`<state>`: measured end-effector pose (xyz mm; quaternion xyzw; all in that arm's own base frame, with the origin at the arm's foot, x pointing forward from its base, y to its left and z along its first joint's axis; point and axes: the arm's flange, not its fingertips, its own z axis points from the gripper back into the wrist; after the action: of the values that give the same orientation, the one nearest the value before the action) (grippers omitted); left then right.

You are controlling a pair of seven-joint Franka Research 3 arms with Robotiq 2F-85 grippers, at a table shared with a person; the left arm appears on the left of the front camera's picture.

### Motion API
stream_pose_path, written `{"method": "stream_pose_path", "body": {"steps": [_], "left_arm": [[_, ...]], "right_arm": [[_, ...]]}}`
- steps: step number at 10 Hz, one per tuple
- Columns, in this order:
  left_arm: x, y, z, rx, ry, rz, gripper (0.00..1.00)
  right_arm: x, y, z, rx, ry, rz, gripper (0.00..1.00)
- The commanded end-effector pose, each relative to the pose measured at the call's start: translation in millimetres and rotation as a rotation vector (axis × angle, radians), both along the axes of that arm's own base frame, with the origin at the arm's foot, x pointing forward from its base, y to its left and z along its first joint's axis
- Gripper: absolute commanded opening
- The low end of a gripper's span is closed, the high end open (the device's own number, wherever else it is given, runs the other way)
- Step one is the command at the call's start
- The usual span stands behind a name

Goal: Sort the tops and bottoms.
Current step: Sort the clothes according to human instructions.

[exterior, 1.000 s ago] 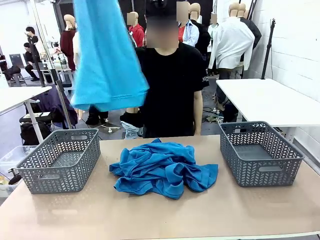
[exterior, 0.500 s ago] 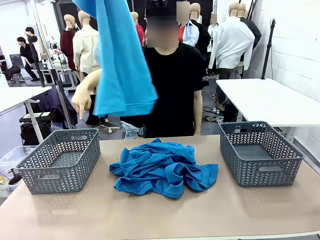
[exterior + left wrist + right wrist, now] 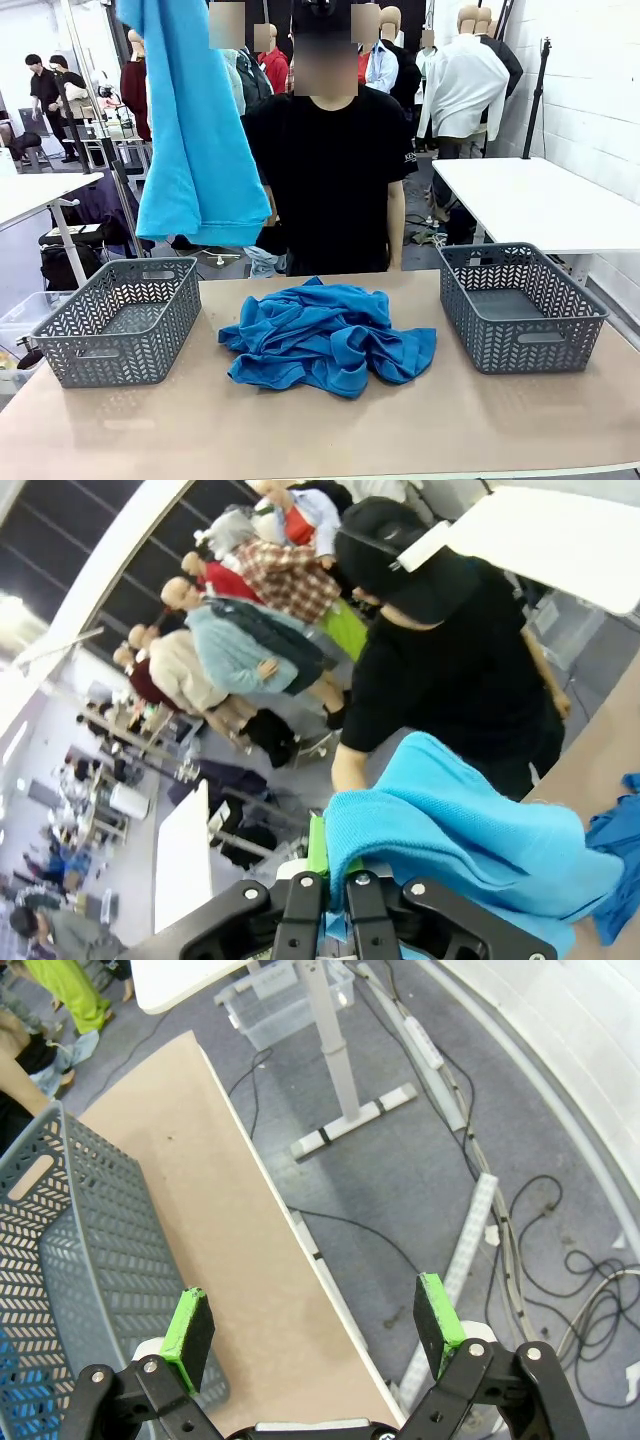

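Workshop w/ a tan desk [image 3: 300, 430] up front; a person [image 3: 335, 170] in a black tee stands at its far edge, one bare forearm hanging straight down. A heap of shirts [image 3: 325, 335], deep blue and crumpled, lies mid-desk, nearer the far edge than the near one. Grey lattice baskets flank it: left basket [image 3: 120, 320] at the desk's left edge, right basket [image 3: 520, 305] at the right edge, each well apart from the heap.

A lighter blue hanging shirt [image 3: 195, 130] drops from the pic's top edge, hem loose in the air above the left basket's far rim, covering the person's other arm. Wrist cam: left gripper [image 3: 330, 865] is raised high & tilted toward the person, fingers pinched tight on a fold of that shirt, which bunches up over the fingertips and trails off to one side.

Right gripper [image 3: 313, 1328] points steeply down past the desk's right edge, jaws spread wide w/ nothing between the green pads [image 3: 188, 1328]. Below it: the right basket's wall, a strip of bare desk, then grey floor [image 3: 400, 1170] w/ black cables [image 3: 540, 1210] and the legs of a white table [image 3: 335, 1070]
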<state>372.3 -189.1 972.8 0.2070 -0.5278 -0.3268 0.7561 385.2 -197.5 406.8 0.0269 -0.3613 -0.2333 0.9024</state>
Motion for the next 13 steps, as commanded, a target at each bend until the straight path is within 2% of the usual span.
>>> {"method": "stream_pose_path", "body": {"steps": [1, 3, 5, 7, 9, 11, 12, 13], "left_arm": [[-21.9, 40.2, -23.0, -0.059, -0.049, 0.055, 0.0], [-20.3, 64.4, -54.1, -0.067, -0.038, 0.117, 0.0], [-4.8, 88.7, -81.3, -0.06, -0.001, 0.186, 0.0], [14.6, 103.2, -105.3, -0.06, -0.012, 0.227, 0.0], [25.1, 117.7, -130.5, -0.047, 0.049, 0.272, 0.0], [26.0, 119.7, -145.9, -0.095, 0.106, 0.268, 0.0], [37.9, 120.1, -134.5, -0.038, 0.092, 0.254, 0.0], [37.9, 120.1, -134.5, -0.038, 0.092, 0.254, 0.0]], "right_arm": [[-0.2, 1.6, 1.5, 0.003, 0.005, -0.002, 1.0], [-0.2, 1.6, 1.5, 0.003, 0.005, -0.002, 1.0], [-0.2, 1.6, 1.5, 0.003, 0.005, -0.002, 1.0], [-0.2, 1.6, 1.5, 0.003, 0.005, -0.002, 1.0], [-0.2, 1.6, 1.5, 0.003, 0.005, -0.002, 1.0], [-0.2, 1.6, 1.5, 0.003, 0.005, -0.002, 1.0], [-0.2, 1.6, 1.5, 0.003, 0.005, -0.002, 1.0], [-0.2, 1.6, 1.5, 0.003, 0.005, -0.002, 1.0]]}}
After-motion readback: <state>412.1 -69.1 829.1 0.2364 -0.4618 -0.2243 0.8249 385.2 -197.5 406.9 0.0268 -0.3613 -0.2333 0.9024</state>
